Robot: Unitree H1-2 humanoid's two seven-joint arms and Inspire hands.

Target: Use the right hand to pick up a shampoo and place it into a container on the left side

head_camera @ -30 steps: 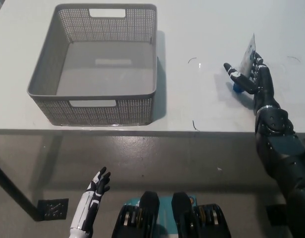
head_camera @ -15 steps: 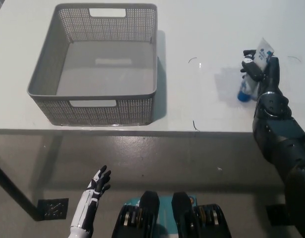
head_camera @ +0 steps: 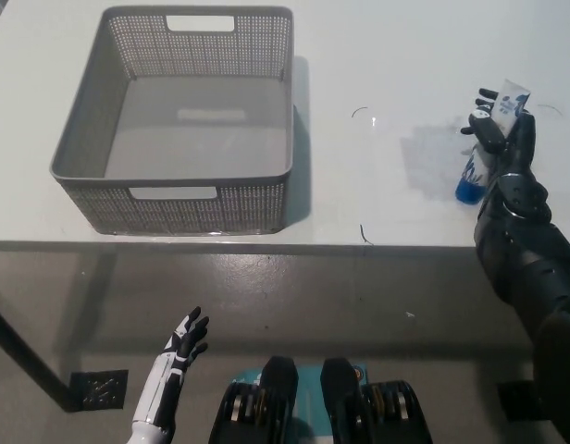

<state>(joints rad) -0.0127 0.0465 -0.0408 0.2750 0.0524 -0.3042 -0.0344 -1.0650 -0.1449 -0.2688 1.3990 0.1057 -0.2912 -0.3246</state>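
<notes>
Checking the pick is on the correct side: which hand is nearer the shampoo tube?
Right. The black right hand has its fingers closed around the shampoo tube at the table's right edge. The white left hand hangs open below the table, far left of it.

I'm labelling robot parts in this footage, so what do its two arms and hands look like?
The left hand is white with black fingers and black patches, on a slim white forearm. The right hand is black with white patches on its thumb and fingers, on a thicker black arm built of rounded, glossy segments with a pale ring at the wrist. No loose cables show.
</notes>
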